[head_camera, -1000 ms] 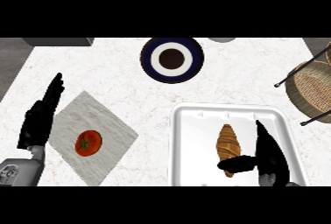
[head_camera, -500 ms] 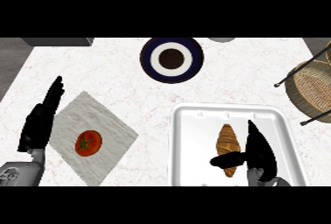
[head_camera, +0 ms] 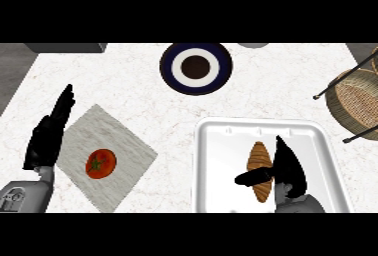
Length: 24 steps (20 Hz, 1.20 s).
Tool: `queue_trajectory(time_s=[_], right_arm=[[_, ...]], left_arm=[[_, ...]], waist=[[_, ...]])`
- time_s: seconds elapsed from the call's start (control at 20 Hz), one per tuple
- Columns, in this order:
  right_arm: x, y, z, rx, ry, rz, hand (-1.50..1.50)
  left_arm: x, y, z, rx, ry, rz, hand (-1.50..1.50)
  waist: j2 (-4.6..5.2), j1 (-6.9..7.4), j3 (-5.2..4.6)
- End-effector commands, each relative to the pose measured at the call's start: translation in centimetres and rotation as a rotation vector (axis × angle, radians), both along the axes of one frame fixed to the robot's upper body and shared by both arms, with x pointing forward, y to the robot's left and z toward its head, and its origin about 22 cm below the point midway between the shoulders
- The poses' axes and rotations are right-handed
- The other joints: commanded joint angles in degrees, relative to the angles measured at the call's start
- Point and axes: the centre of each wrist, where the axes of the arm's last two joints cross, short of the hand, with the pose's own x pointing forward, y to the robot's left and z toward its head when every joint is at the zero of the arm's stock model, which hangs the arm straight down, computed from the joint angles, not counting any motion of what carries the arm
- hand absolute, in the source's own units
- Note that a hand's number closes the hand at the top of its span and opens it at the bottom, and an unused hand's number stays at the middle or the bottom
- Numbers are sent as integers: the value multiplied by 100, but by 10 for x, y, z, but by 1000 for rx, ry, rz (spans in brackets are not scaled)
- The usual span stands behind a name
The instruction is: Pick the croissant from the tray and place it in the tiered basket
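Croissant (head_camera: 258, 165) lies lengthwise in the middle of the white tray (head_camera: 221, 150), toward its near half, flat on the tray floor and not lifted. The right hand (head_camera: 284, 167) is at its right flank, fingers running along that side and the thumb lying across the pastry's lower part toward the left. So the step in hand is the grasp: the hand brackets the croissant but I judge the fingers not yet closed round it, so it counts as released.

The next move calls for the thumb and fingers to close on the croissant's two sides, then a lift clear of the tray's rim and a carry up and to the right, to the basket (head_camera: 358, 97) at the tabletop's right edge, well apart from the tray.

The left hand (head_camera: 48, 137) rests open, fingers straight, at the left, beside the grey mat that carries a tomato (head_camera: 101, 163). A dark plate (head_camera: 196, 66) stands beyond the tray.

Against the earlier frames, the right hand has shifted a little left across the tray, closer to the croissant, thumb over it all along. The croissant, the left hand and everything else have stayed where they were.
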Motion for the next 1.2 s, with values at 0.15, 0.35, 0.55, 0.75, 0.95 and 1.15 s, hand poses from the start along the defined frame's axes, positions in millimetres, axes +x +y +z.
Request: queue_trajectory(time_s=[0.15,0.35,0.55,0.75,0.95,1.15], right_arm=[[8,-15,-17,66,150,-53,150],[12,14,-20,-60,213,161,150],[9,15,-19,-61,175,125,150],[7,14,-7,53,84,15,150],[9,19,28,47,-6,-33,150],[-28,8,36,-7,-189,284,150]], left_arm=[[-1,5,-18,0,7,6,0],[1,-7,3,-1,19,-13,0],[-3,-2,8,-9,15,-9,0],[-13,-11,-7,1,-2,-5,0],[-5,-11,-9,-19,13,-4,0],[-10,4,-2,-3,20,20,0]], waist=[[7,-32,1],[4,39,1],[-6,8,2],[-13,-1,2],[-17,-27,0],[-46,-65,3]])
